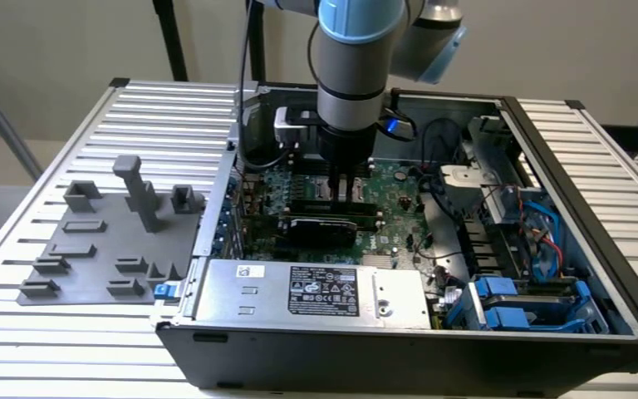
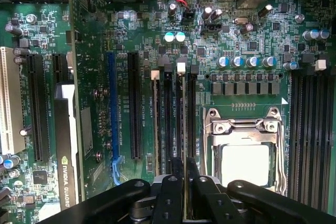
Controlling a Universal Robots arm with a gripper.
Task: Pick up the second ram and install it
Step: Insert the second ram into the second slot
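Hand [image 2: 184, 182] grips one second ram [image 2: 183, 124]

computer case [image 1: 585, 274]: 1 | grey tray [image 1: 86, 249]: 1 | CPU socket [image 2: 244, 145]: 1

Arm [image 1: 352, 75] upright, wrist pointing straight down — fingers [image 2: 169, 192] pinched nearly together

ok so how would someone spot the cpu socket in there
Look inside the open computer case at the green motherboard. The CPU socket sits between two banks of long black memory slots. It alone is a shiny metal frame around a pale square; its neighbours are thin dark strips.
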